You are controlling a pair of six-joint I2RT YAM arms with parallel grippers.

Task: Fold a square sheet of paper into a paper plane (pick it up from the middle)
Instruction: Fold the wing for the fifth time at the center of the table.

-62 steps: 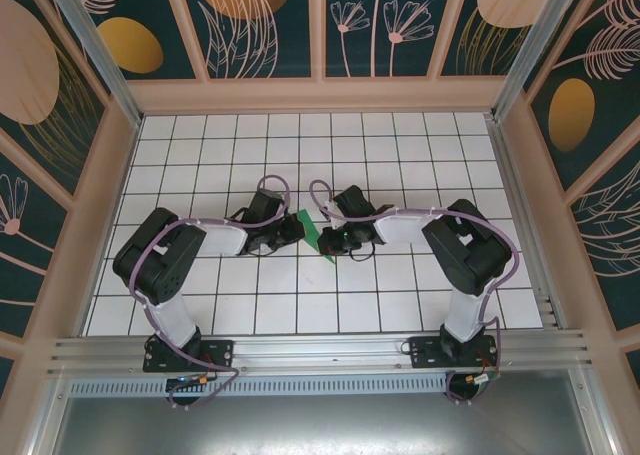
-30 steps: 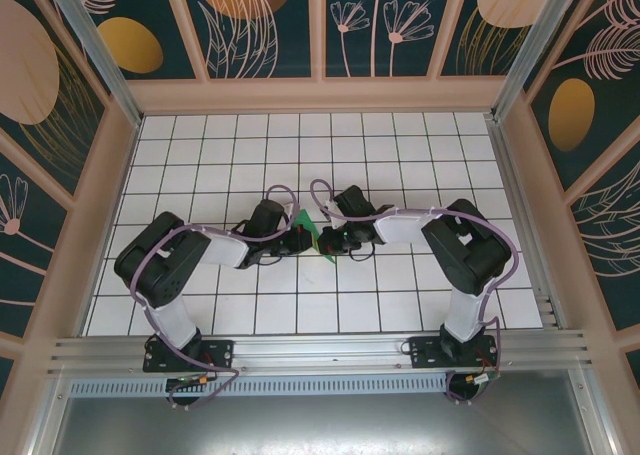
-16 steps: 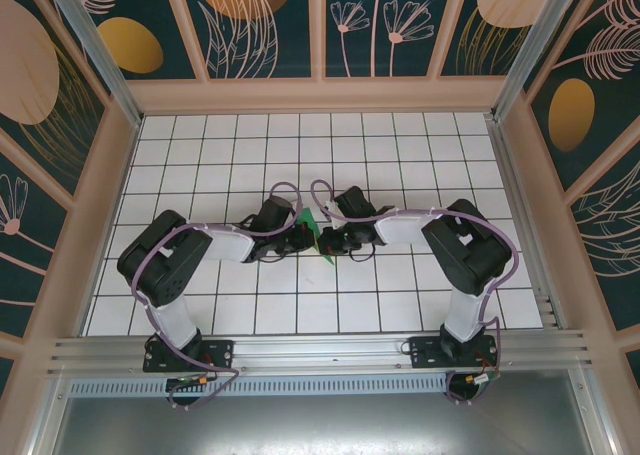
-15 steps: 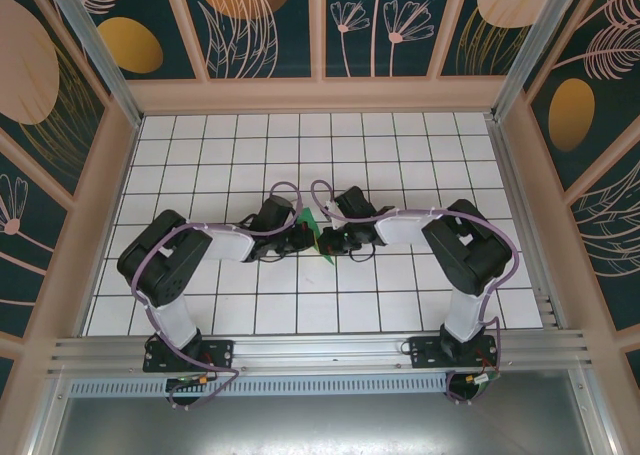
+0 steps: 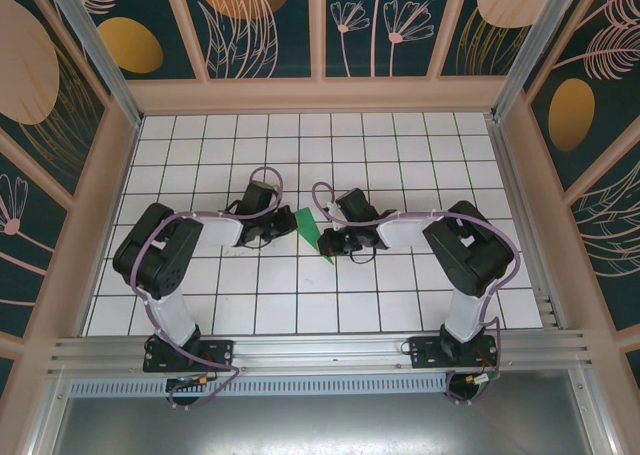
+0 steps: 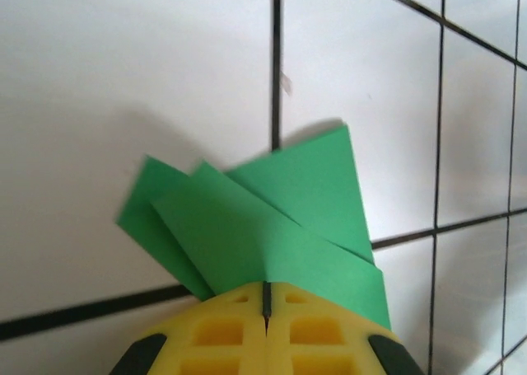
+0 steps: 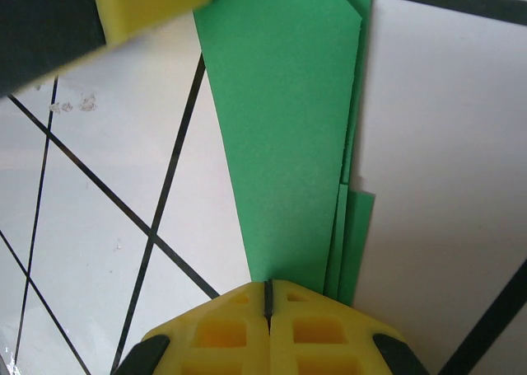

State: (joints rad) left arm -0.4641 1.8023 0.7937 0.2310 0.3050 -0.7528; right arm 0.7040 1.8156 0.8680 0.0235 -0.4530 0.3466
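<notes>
we saw left tool [image 6: 266,299] closed, pinching one end of green paper plane [image 6: 263,218], right tool [image 7: 268,291] closed on other end, over white tiled bench [image 5: 300,305]

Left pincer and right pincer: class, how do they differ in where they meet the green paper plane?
The left pincer is at the paper plane from its left; the right pincer from its right. The left pincer sits at the wide, layered far end; the right pincer at the narrow near end. Both are shut, with yellow pads.
</notes>
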